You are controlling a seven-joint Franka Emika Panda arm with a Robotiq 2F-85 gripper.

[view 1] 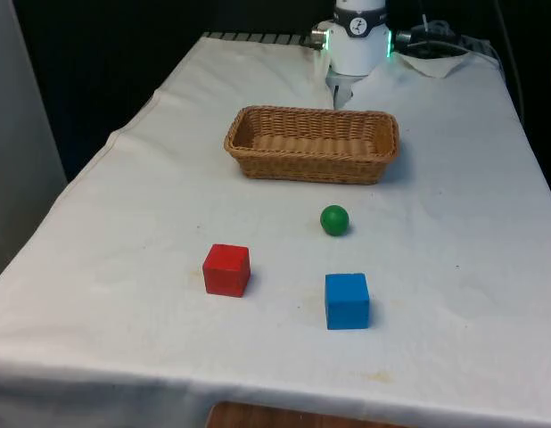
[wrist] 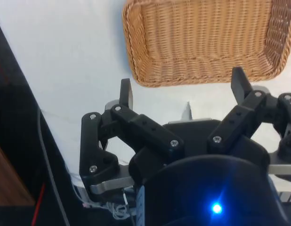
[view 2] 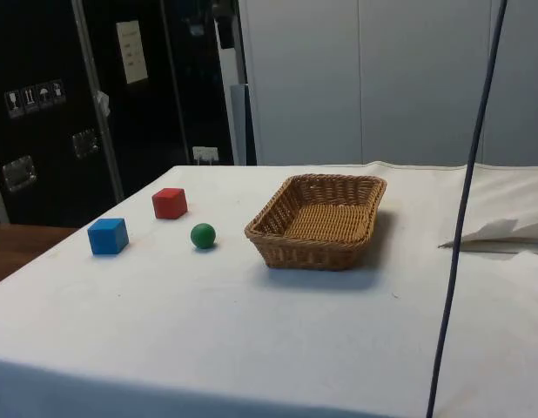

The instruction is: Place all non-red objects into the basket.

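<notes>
Three objects [view 1: 333, 219] before basket [view 1: 311, 166]

The arm's white base [view 1: 358, 40] stands at the top centre of the front view, right of the middle, its upper part cut off by the frame edge; only this lowest segment shows there, upright and square to the camera.

In the wrist view the tool [wrist: 182, 92] hangs with its two black fingers [wrist: 125, 93] spread wide apart, nothing between them. Each finger sits on a jointed black linkage that angles outward from the dark housing at the lower centre. The fingertips point away from the camera, held clear above the tabletop [wrist: 65, 56], touching nothing. The tool sits level, both fingers at about the same height.
</notes>
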